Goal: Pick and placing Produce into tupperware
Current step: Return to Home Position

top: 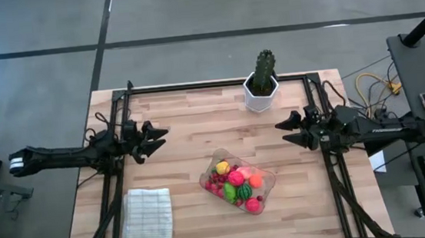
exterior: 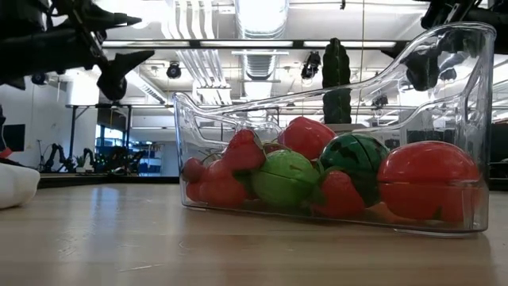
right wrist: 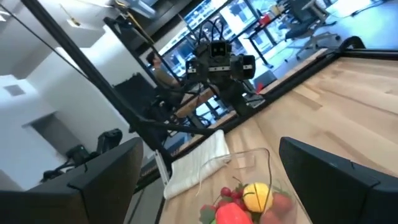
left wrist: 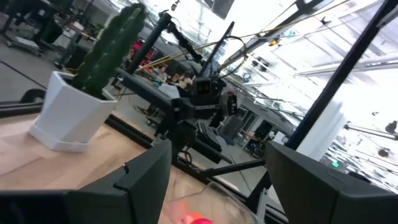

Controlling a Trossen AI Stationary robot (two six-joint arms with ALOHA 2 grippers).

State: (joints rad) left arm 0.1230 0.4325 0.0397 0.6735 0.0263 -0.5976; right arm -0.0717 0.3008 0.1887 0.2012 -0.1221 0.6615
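the produce (top: 237, 182) lies in the tupperware (top: 217, 156). left pincer (top: 164, 137) and right pincer (top: 281, 133) hover empty, fingers apart; best retract each level, clear of the cactus (top: 264, 67).

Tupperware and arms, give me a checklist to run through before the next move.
1. Left tool open, empty, raised above the table on its left side: ok.
2. Right tool open, empty, raised at the right side: ok.
3. Produce all inside the tupperware, none loose on the table: ok.
4. Tupperware sitting flat: ok.
5. Cactus upright, apart from both arms: ok.
6. Anything hidden under the cloth: cannot tell.
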